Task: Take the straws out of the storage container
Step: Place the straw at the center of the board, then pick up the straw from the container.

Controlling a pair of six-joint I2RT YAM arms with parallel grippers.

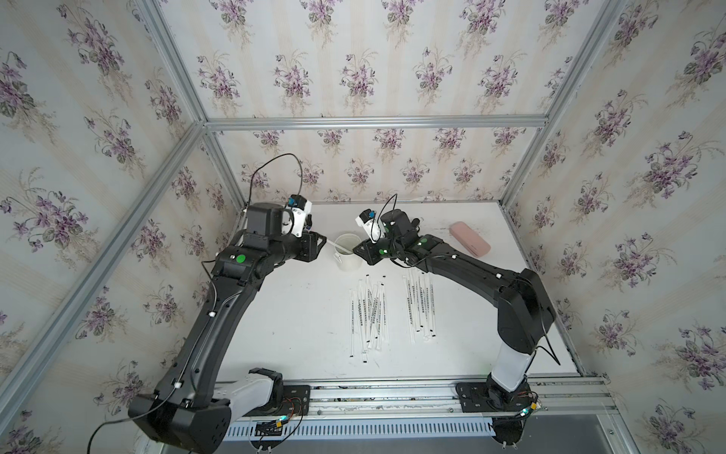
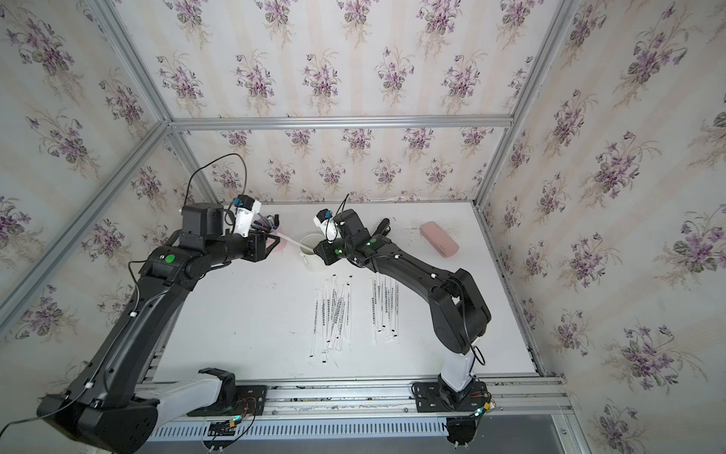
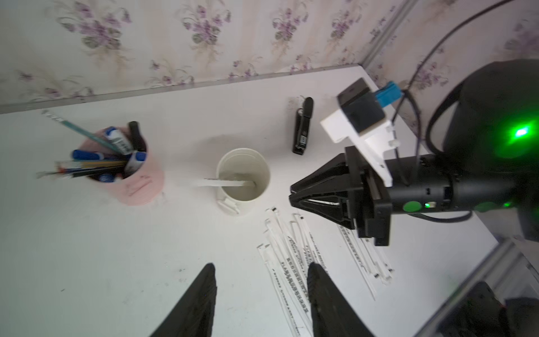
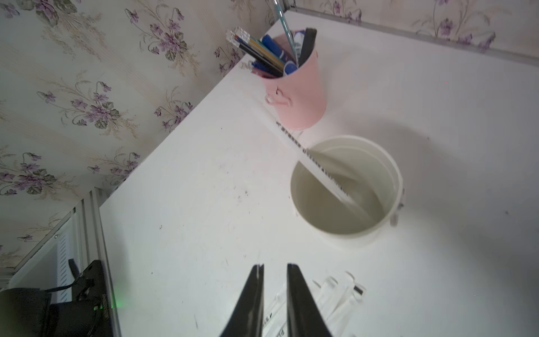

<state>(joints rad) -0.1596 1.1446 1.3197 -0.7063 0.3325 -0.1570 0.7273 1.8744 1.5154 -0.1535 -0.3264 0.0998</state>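
Note:
The storage container [image 1: 349, 264] is a small white cup standing at the middle back of the table, also seen in the left wrist view [image 3: 230, 204] and the right wrist view [image 4: 350, 237]. One wrapped straw [image 1: 340, 245] [image 4: 318, 167] leans inside it, its top end poking out over the rim toward the left arm [image 3: 224, 183]. Several straws [image 1: 369, 314] lie in two loose groups [image 1: 419, 306] in front of the cup. My left gripper [image 3: 262, 267] is open just left of the cup [image 1: 324, 239] and holds nothing. My right gripper [image 4: 275, 267] hovers at the cup's right [image 1: 355, 248], jaws slightly apart and empty.
A pink pen cup [image 3: 140, 186] full of pens and pencils stands left of the white cup. A black stapler-like object [image 3: 302, 128] lies behind the right arm. A pink case [image 1: 469, 238] rests at the back right. Walls close the table on three sides.

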